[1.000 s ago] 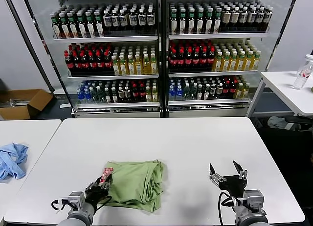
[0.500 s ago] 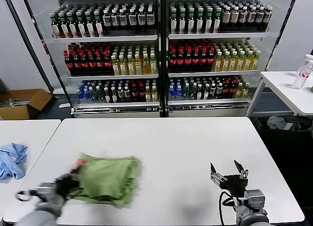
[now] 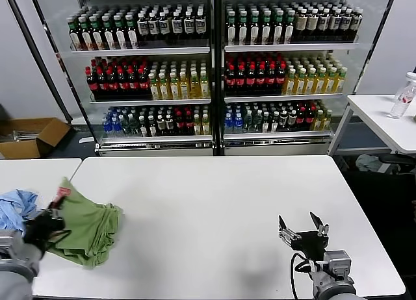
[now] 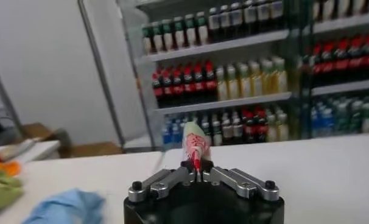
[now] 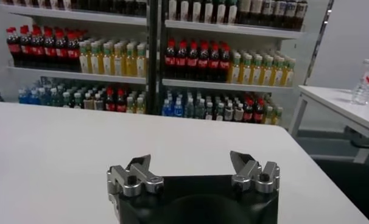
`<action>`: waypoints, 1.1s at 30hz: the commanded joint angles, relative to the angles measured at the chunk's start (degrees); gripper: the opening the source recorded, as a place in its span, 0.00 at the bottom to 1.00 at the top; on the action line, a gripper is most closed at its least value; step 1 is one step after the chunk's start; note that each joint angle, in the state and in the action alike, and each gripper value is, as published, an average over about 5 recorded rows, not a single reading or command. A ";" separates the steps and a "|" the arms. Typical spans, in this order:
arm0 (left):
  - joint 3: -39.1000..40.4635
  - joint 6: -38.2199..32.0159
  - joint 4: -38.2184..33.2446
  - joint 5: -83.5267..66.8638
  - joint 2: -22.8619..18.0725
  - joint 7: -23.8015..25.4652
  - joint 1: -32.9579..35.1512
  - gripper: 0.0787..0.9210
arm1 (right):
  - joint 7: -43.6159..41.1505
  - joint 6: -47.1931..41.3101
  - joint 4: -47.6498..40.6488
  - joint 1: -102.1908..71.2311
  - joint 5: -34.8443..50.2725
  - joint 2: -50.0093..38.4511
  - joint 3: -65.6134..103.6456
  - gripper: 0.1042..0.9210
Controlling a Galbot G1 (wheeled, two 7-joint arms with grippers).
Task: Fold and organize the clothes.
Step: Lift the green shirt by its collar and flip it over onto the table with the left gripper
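Note:
The folded light green shirt (image 3: 88,227) hangs partly lifted at the left edge of the large white table (image 3: 214,209). My left gripper (image 3: 47,222) is shut on the shirt's left edge, where a red-and-white printed corner (image 3: 60,195) sticks up. In the left wrist view that printed fold (image 4: 195,141) stands pinched between the closed jaws of my left gripper (image 4: 196,172). My right gripper (image 3: 303,230) waits open near the table's front right with nothing in it; it also shows in the right wrist view (image 5: 192,165).
A light blue cloth (image 3: 14,209) lies on the small white table (image 3: 32,173) at the left, right beside the shirt. A drinks fridge (image 3: 211,66) fills the back. Another table with a water bottle (image 3: 403,95) stands at the far right.
My left gripper closed on the shirt's left edge and dragged the folded shirt from the table's front middle to its left edge. The right arm has stayed put.

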 commanded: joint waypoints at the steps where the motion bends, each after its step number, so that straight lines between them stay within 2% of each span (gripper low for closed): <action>1: 46.02 0.23 -7.90 3.63 -18.61 -1.25 -2.15 0.04 | 0.08 0.01 0.34 -0.73 -0.01 -0.07 0.97 0.88; 4: 48.16 0.22 -6.85 2.28 -20.88 -1.60 -3.19 0.04 | 0.12 -0.01 0.40 -0.69 -0.03 0.06 1.07 0.88; 8: 46.75 -0.04 -2.46 -0.47 -22.43 -3.46 -7.40 0.04 | 0.15 -0.04 0.49 -0.72 -0.04 0.01 1.39 0.88; 15: 42.79 -5.59 8.87 -2.03 -26.77 -10.56 -19.16 0.04 | 0.17 -0.20 0.50 -0.30 -0.05 -0.26 1.52 0.88; 18: 43.34 -6.13 8.89 -1.50 -27.37 -11.62 -20.15 0.04 | 0.00 -0.31 0.58 0.32 -0.04 -0.66 1.39 0.88; 22: 45.38 -6.57 6.50 6.13 -24.58 -7.41 -16.54 0.09 | -0.47 -0.38 -0.69 2.67 0.03 -1.11 0.21 0.88; 25: 43.14 -7.00 6.14 12.67 -21.29 -1.88 -14.70 0.19 | -1.06 -0.46 -3.24 6.58 0.18 -0.85 -2.63 0.88; 29: 33.66 -9.85 5.24 16.59 -15.07 2.75 -12.87 0.32 | -1.51 -1.21 -8.59 14.01 3.05 1.01 -10.63 0.88; 33: 21.58 -18.74 7.46 28.16 -8.95 7.80 -9.76 0.47 | -0.50 -2.36 -15.21 20.17 8.64 5.04 -20.16 0.88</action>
